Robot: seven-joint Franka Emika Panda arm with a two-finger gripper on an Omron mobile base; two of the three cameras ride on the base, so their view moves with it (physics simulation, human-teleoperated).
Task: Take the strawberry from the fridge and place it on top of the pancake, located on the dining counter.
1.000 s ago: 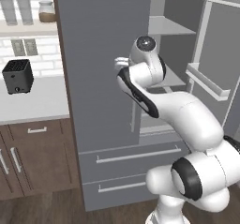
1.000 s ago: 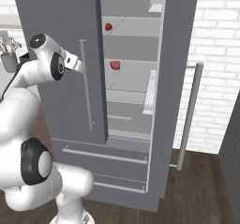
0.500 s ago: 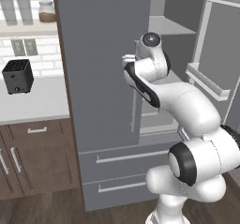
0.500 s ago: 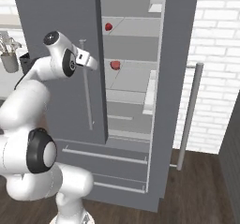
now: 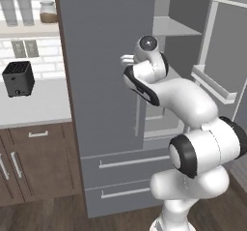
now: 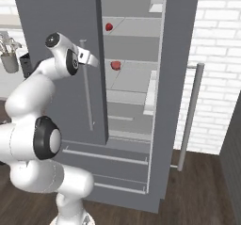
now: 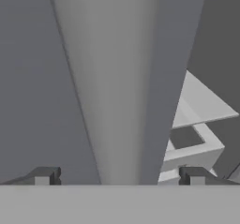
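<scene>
The grey fridge [image 6: 56, 12] has its left door shut and its right door [image 6: 181, 54] swung open. Two small red fruits lie on its shelves, one on an upper shelf [image 6: 109, 27] and one lower [image 6: 115, 65]; I cannot tell which is the strawberry. My gripper [image 6: 94, 60] is open at the left door's silver bar handle [image 6: 86, 97]. In the hand view the handle [image 7: 117, 78] runs up between my fingertips [image 7: 44, 176], with the gripper [image 7: 119, 176] astride it. From the left base view the gripper [image 5: 126, 58] is against the left door. The pancake and the dining counter are out of view.
A black toaster [image 5: 18, 79] stands on the wall counter [image 5: 34, 104] left of the fridge. Two fridge drawers [image 5: 120, 163] lie below the doors. The open door's long handle [image 6: 190, 111] juts out at right, near a white brick wall [image 6: 216, 40].
The arm has swung the hand right and forward, up to the left door's handle. The gripper stays open.
</scene>
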